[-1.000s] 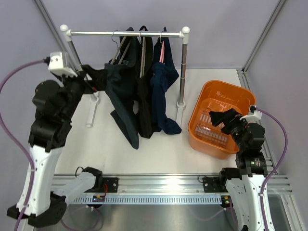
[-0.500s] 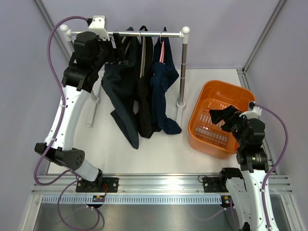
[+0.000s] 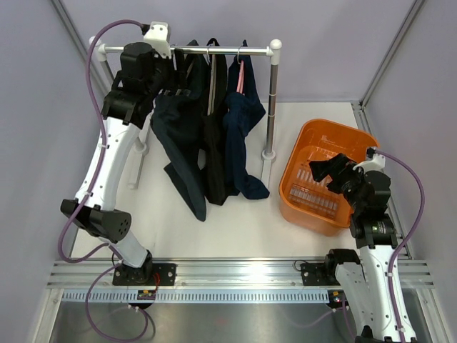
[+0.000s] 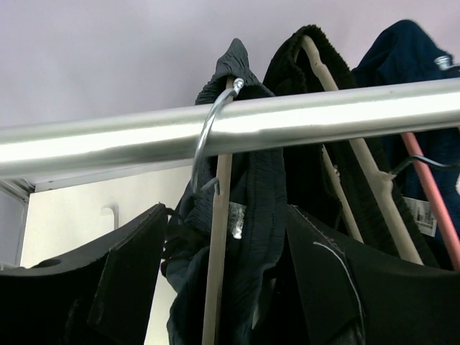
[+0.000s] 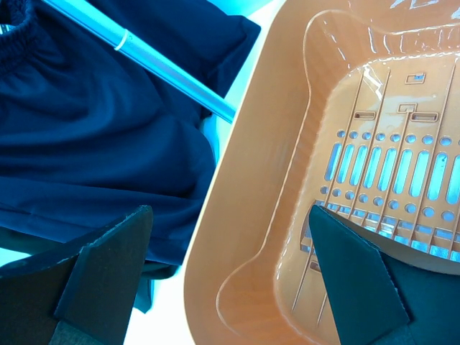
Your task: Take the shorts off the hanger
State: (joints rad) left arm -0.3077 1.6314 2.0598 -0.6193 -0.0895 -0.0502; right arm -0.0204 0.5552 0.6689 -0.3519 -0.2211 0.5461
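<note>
Left wrist view: left gripper (image 4: 226, 248) spread wide — straddling the teal-navy shorts (image 4: 256, 215), clamping nothing.

Limp black cloth shorts (image 3: 216, 157) hang mostly hidden between dark teal-navy shorts (image 3: 178, 136) and navy blue shorts (image 3: 243, 121). The left wrist view's lower edge crops the black left fingers (image 4: 115, 287).

Three shorts are counted: one teal-navy pair (image 3: 178, 136), one black pair (image 3: 216, 164), one navy blue pair (image 3: 243, 118). Three hangers: a pale hanger (image 4: 218, 237), a second pale hanger (image 4: 345, 180), a pink hanger (image 4: 431, 198). One clothes rack (image 3: 187, 50), one orange basket (image 3: 357, 139), two robot arms: left arm (image 3: 105, 164), right arm (image 3: 371, 207).
</note>
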